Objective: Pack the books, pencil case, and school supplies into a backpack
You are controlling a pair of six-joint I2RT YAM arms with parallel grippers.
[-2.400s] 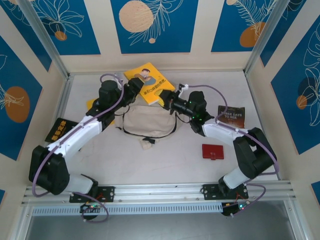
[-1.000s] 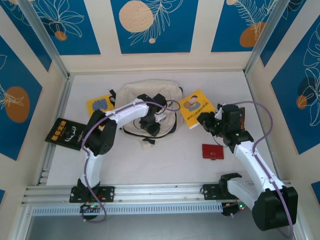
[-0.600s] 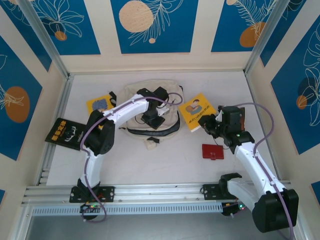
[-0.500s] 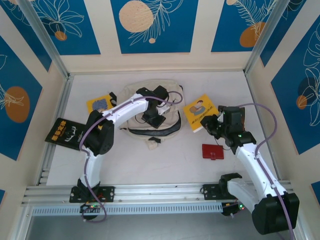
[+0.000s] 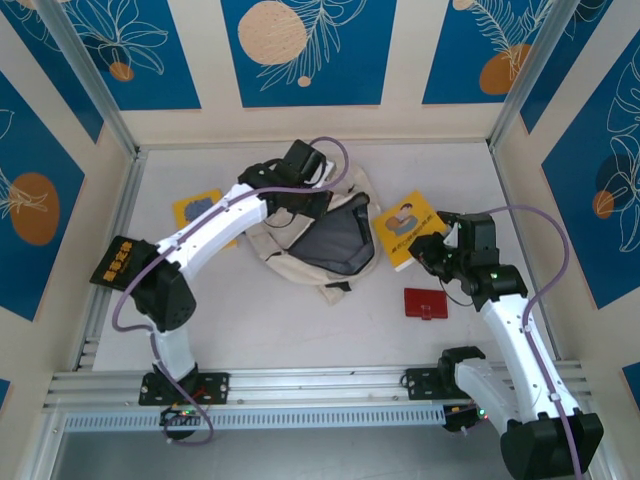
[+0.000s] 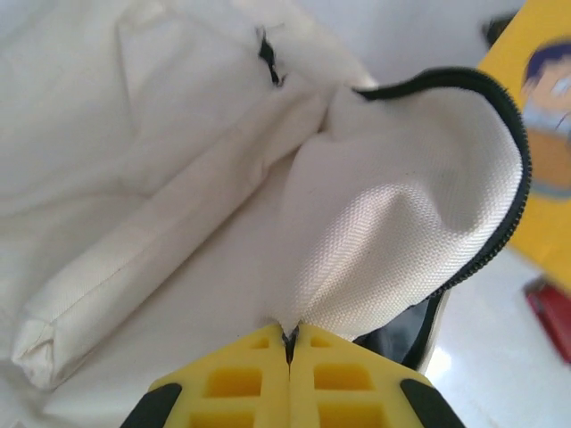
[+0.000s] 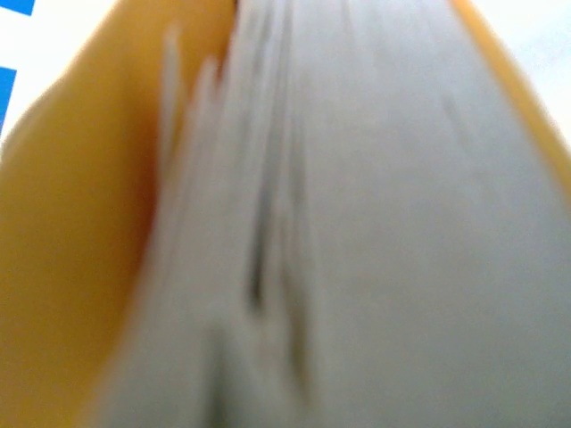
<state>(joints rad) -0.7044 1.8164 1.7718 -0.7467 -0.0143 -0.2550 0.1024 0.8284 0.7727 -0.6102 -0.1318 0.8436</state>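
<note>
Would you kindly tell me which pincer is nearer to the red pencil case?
Right. The right pincer, holding the yellow book, is just beyond the pencil case; the left pincer pinches fabric of the backpack, farther off.

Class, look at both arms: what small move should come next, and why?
Probably the right gripper carries its yellow book leftward into the backpack: the left gripper pinches the flap, holding the mouth open beside it.

Backpack [image 6: 384, 232] matt woven cloth, black zip [image 6: 522, 169]; yellow book [image 7: 357, 223] paper pgs; left tool [image 6: 290, 334] yellow plastic
</note>
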